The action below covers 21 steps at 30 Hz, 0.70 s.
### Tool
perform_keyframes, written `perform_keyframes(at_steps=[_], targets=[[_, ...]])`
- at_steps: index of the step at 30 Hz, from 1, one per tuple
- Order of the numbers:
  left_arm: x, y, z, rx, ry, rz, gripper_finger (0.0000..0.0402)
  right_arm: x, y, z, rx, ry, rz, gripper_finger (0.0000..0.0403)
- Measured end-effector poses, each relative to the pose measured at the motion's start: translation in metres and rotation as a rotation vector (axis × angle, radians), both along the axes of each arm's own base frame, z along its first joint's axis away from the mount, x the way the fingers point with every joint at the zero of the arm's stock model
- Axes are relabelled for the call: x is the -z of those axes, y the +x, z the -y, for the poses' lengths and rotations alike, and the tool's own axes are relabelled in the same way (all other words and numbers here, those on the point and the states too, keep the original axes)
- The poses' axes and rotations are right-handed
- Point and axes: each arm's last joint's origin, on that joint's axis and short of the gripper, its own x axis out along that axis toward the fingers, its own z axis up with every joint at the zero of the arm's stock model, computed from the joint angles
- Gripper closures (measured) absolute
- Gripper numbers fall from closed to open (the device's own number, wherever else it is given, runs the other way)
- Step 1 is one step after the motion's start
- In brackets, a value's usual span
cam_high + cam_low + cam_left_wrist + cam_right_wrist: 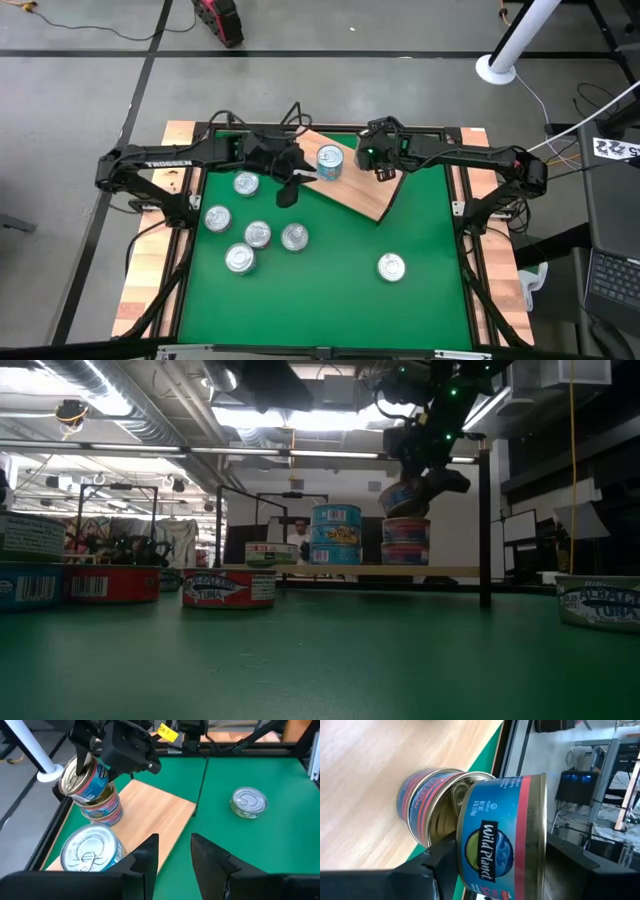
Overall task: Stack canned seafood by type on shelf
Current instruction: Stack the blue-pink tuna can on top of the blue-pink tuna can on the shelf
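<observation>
We have the right gripper (pixel 97 762) clamped on a tilted Wild Planet tin (pixel 502 837), touching the matching tin (pixel 102 807) on the shelf (pixel 365 195). Left gripper (pixel 172 852) hovers at the shelf's 9 o'clock edge, fingers apart, holding nothing.

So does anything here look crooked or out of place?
Yes: the tin in the right claw is tilted, not flat, just above the matching tin on the shelf. The shelf itself also lies at an angle to the table edges. Nothing looks spilled or dented.

Overhead, table-level and two close wrist cameras all see the shelf (pixel 352 182), perhaps least clearly from table level.
</observation>
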Motion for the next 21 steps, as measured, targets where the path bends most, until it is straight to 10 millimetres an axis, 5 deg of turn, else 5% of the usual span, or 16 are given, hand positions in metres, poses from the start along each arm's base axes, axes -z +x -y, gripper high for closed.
perform_keyframes(at_steps=[8, 21], targets=[[0.024, -0.03, 0.015, 0.006, -0.038, 0.096, 0.0292, 0.0, 0.0, 0.0, -0.004, 0.007, 0.001, 0.0168], [0.08, -0.117, 0.027, -0.041, -0.046, 0.319, 0.0292, 0.001, 0.0, 0.0, -0.007, 0.013, -0.002, 0.0168]])
